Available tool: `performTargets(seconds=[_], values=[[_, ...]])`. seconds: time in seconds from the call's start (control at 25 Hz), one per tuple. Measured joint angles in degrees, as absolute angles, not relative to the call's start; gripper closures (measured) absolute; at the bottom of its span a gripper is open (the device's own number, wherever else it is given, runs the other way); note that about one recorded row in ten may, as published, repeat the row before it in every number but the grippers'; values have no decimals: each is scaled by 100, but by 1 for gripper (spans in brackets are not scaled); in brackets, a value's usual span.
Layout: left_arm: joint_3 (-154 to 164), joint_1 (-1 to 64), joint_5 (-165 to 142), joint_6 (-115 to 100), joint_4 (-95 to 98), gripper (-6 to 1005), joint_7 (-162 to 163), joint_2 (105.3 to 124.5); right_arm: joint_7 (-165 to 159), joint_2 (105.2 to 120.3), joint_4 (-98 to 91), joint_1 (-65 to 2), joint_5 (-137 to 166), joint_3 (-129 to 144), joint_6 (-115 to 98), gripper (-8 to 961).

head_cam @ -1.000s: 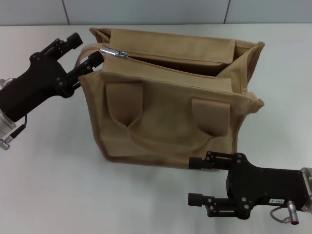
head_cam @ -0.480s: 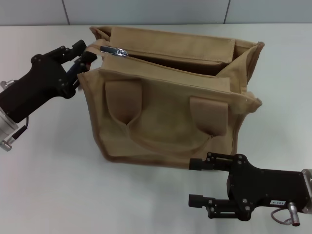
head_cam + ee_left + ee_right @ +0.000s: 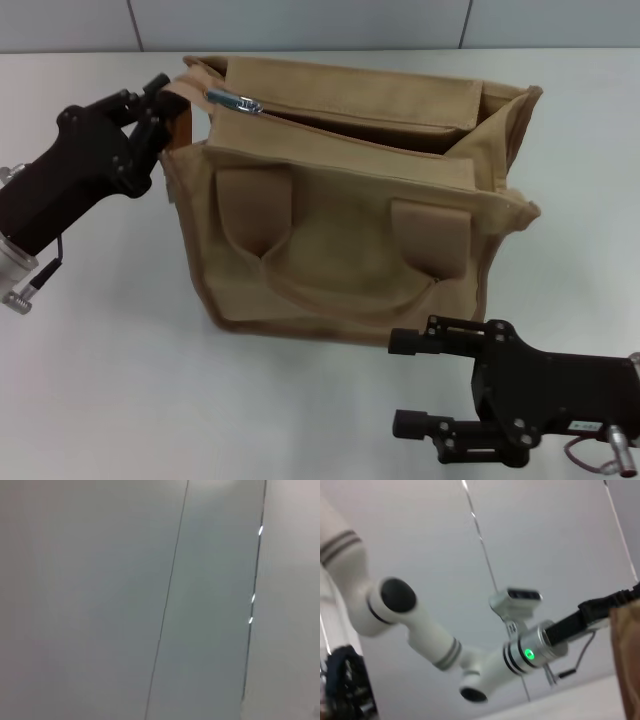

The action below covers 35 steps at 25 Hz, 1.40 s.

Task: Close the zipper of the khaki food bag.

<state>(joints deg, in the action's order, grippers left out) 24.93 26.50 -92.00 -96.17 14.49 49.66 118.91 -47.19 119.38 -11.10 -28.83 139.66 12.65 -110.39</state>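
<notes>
The left gripper sits at the left end of the bag, against a strap by the corner; its fingers are closed on the strap. The right gripper hangs apart, holding nothing, just in front of the bag's lower edge. To do this well, the corner likely needs steady holding while the silver pull is drawn along the zipper. The tan bag stands on the white tabletop, its top gaping.
</notes>
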Motion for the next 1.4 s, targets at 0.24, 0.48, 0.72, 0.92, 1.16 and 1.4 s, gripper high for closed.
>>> performTargets(seconds=[0.24, 0.48, 0.72, 0.92, 1.16, 1.4], values=[[2498, 2782, -8967, -10517, 763, 906, 4364, 11909, -4856, 11931, -1099, -2882, 13554, 1265, -11289, 279], [2465, 2948, -8954, -10428, 266, 907, 3695, 11915, -5930, 11940, -768, -2968, 12434, 1269, -11302, 286], [2469, 3097, -8968, -10466, 242, 907, 3703, 11918, -7186, 11946, -646, -3433, 11889, 1259, -11323, 292], [2486, 3213, -8992, -10474, 228, 908, 3723, 11918, -7823, 11956, -590, -3830, 11843, 1257, -10970, 298], [2494, 3352, -8993, -10477, 228, 908, 3753, 11918, -8309, 11958, -535, -4040, 11810, 1256, -10459, 304], [2509, 3522, -8994, -10449, 174, 909, 3753, 11918, -8373, 11966, -446, -4137, 11689, 1271, -10142, 359]])
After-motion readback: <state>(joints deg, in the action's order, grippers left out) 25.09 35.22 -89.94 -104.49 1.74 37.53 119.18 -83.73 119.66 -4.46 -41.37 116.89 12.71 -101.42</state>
